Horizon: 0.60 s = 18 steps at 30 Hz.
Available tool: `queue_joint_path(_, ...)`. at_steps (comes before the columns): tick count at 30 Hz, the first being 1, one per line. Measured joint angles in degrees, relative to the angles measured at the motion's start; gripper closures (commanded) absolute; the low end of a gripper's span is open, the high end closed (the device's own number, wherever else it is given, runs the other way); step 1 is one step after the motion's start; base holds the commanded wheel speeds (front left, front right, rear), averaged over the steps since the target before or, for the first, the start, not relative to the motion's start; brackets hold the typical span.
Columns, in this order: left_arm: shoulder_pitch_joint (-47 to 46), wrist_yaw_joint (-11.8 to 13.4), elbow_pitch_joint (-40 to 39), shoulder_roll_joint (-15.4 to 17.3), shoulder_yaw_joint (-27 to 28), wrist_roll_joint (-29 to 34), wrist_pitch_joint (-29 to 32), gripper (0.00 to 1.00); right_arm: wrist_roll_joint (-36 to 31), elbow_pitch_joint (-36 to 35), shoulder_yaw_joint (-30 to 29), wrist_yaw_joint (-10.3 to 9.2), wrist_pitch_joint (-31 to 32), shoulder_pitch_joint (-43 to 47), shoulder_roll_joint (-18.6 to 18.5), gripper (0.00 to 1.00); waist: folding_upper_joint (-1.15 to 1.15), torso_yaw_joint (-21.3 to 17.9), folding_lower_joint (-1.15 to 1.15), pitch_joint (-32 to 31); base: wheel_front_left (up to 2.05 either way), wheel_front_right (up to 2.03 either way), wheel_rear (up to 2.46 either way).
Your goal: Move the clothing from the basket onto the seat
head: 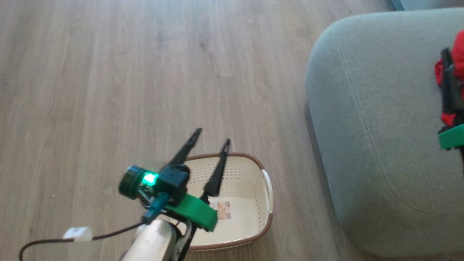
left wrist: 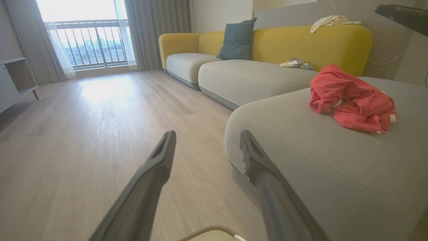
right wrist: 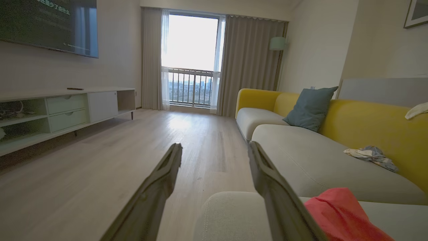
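Head view – seat (head: 362,127): grey-green cushion; its rounded corner and stitched seam face the floor.
Head view – basket (head: 269,203): on the floor just left of the seat's lower edge, a narrow strip of boards between them; a label lies on its cream bottom.
Head view – left gripper (head: 213,135): left of the seat, above the basket's far rim, fingers spread, nothing between them.
Head view – clothing (head: 459,54): red fabric on the seat, well in from the corner.
Head view – floor (head: 145,72): wooden boards run open to the left of the seat and beyond its corner.
Left wrist view – left gripper (left wrist: 207,133): fingers apart, holding nothing, just outside the seat's rounded corner.
Left wrist view – clothing (left wrist: 351,100): crumpled red heap with white trim, resting on the seat's top, well back from the seam.
Left wrist view – basket (left wrist: 214,231): a sliver of brown rim, below the seat's corner.
Right wrist view – right gripper (right wrist: 215,145): fingers parted and free, above the seat's near edge.
Right wrist view – clothing (right wrist: 337,214): on the seat, beside the right-hand finger.
Right wrist view – floor (right wrist: 200,134): a wide open lane left of the seat.
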Motion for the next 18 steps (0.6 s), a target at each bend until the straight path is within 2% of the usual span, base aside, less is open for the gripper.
queue_joint_path(9, 3.82, 4.19, -0.81, -0.1, 7.6, -0.15, 0.0, 0.0, 1.04, -2.24, 0.1, 0.0, 0.01, 6.98, 6.44, 0.0, 0.0, 4.64, 0.0, -1.7, 0.0, 0.0, 0.0)
queue_joint_path(12, 4.74, 5.35, -0.82, -0.1, 8.76, -1.38, 0.0, 0.0, 0.37, -2.01, 0.41, 0.0, 0.0, 8.71, 7.14, 0.0, 0.0, 5.67, 0.0, -2.02, 0.0, 0.0, 0.0)
queue_joint_path(14, 6.17, 6.02, -0.58, -0.05, 10.01, -2.08, 0.0, 0.0, -0.43, -1.79, 0.63, 0.0, 0.0, 11.17, 9.49, 0.0, 0.0, 6.95, 0.0, -2.52, 0.0, 0.0, 0.0)
queue_joint_path(18, 7.45, 6.55, -0.3, -0.09, 10.84, -2.08, 0.0, 0.0, -2.79, -1.35, 1.07, 0.0, 0.0, 12.96, 11.71, 0.0, 0.0, 7.68, 0.0, -2.82, 0.0, 0.0, 0.0)
